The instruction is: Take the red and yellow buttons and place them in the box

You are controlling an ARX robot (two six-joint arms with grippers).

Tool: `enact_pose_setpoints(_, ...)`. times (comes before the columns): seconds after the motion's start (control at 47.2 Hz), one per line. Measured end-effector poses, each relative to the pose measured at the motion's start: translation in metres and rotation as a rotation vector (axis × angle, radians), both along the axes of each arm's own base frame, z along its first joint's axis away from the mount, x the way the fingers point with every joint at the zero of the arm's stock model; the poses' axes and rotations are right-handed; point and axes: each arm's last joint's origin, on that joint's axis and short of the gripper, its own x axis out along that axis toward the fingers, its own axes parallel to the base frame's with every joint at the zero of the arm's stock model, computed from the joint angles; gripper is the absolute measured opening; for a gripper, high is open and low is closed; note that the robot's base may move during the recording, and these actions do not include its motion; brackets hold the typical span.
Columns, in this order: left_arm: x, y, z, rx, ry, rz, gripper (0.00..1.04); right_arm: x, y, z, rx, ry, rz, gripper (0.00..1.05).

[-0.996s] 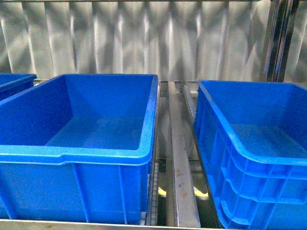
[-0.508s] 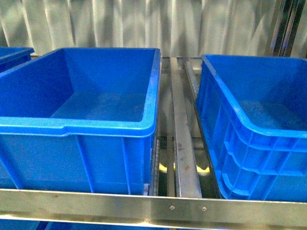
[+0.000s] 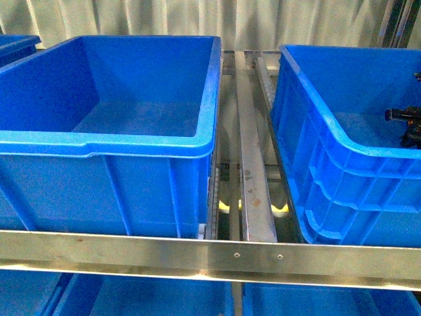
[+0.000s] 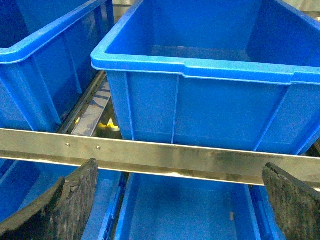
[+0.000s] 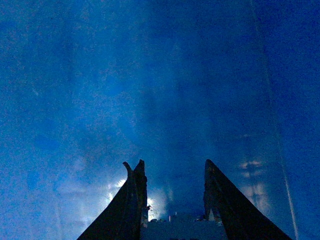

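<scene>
**Inspector:** Location of the red and yellow buttons?

**Assistant:** Between the right gripper's fingers, at the bottom edge of its view; the left bin (image 3: 151, 141) shows a bare floor as far as visible, and the near floor of the right bin (image 3: 342, 148) is hidden by its own wall. The long axis of the buttons cannot be established; appearance likewise unreported.

**Inspector:** Which arm is nearer to a likely pick?

**Assistant:** Judged the right. A dark part of the right arm (image 3: 402, 118) shows inside the right bin at the picture's edge; the right gripper (image 5: 172, 162) has its fingers apart with an object held between them, pointed at a plain blue surface close ahead; only part of the held body in sight there.

**Inspector:** The left?

**Assistant:** The left gripper (image 4: 179, 170) is outside the bins, facing the rack's front rail (image 4: 150, 152); pads (image 4: 65, 205) wide apart, empty; a lower bin (image 4: 185, 210) under the rail shows only a small speck, too small to name.

**Inspector:** Anything yellow?

**Assistant:** Yellow glints (image 3: 223, 207) below the rack between the two bins; blurred; I cannot tell what they are.
</scene>
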Motion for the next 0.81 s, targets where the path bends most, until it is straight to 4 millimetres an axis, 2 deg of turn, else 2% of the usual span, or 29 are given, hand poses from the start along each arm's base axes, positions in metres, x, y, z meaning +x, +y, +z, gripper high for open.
enact_pose_setpoints(0.191,0.0,0.0,0.0,0.0,0.0,0.0,0.97,0.003,0.0,-0.004,-0.005,-0.005,-0.006,0.25)
enact_pose_setpoints(0.275,0.0,0.0,0.0,0.0,0.0,0.0,0.97,0.005,0.0,-0.008,-0.018,-0.008,-0.017,0.39)
enact_pose_setpoints(0.445,0.0,0.0,0.0,0.0,0.0,0.0,0.97,0.006,0.0,-0.007,-0.015,-0.03,-0.032,0.6)
enact_pose_setpoints(0.551,0.0,0.0,0.0,0.0,0.0,0.0,0.97,0.003,0.0,0.007,-0.002,-0.066,-0.045,0.76)
enact_pose_setpoints(0.636,0.0,0.0,0.0,0.0,0.0,0.0,0.97,0.0,0.0,0.019,0.001,-0.093,-0.051,0.83)
enact_pose_setpoints(0.678,0.0,0.0,0.0,0.0,0.0,0.0,0.97,-0.005,0.0,0.035,0.001,-0.126,-0.048,0.91)
enact_pose_setpoints(0.742,0.0,0.0,0.0,0.0,0.0,0.0,0.97,-0.011,0.0,0.051,0.007,-0.157,-0.042,0.97)
enact_pose_setpoints(0.805,0.0,0.0,0.0,0.0,0.0,0.0,0.97,-0.023,-0.001,0.075,0.019,-0.208,-0.044,1.03)
